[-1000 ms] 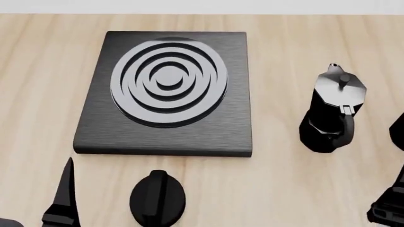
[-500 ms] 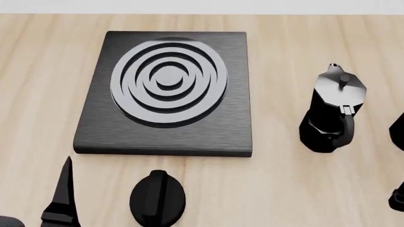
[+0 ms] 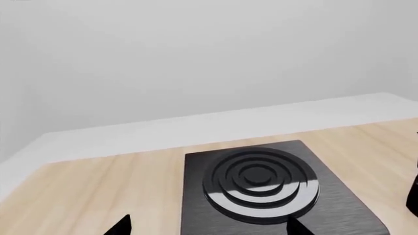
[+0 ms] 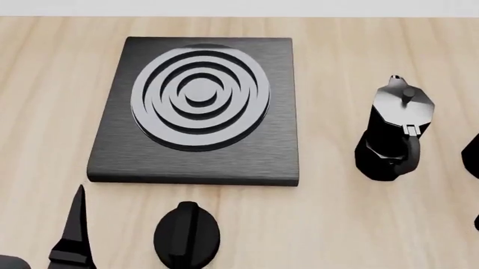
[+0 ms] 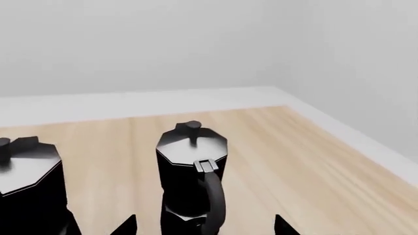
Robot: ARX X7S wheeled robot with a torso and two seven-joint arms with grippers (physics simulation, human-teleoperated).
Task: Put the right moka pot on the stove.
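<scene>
The stove (image 4: 196,106) is a black slab with a ringed burner at the table's middle; it also shows in the left wrist view (image 3: 261,183). One moka pot (image 4: 393,131) stands right of it. The right moka pot (image 4: 473,151) is only a sliver at the head view's right edge. In the right wrist view the right moka pot (image 5: 193,176) stands upright ahead of my open right gripper (image 5: 203,227), handle toward it, with the other pot (image 5: 29,178) beside it. My left gripper (image 3: 209,227) is open and empty, short of the stove's near edge; both its fingertips show.
A small black round knob (image 4: 187,235) lies on the wooden table (image 4: 337,224) in front of the stove. The table's far edge meets a flat white strip, with a grey wall behind it. The table's right edge (image 5: 346,132) runs close beyond the right pot.
My right gripper has slid out of the head view's lower right corner, leaving only a sliver at the edge. The left gripper, pots and stove have not moved.
</scene>
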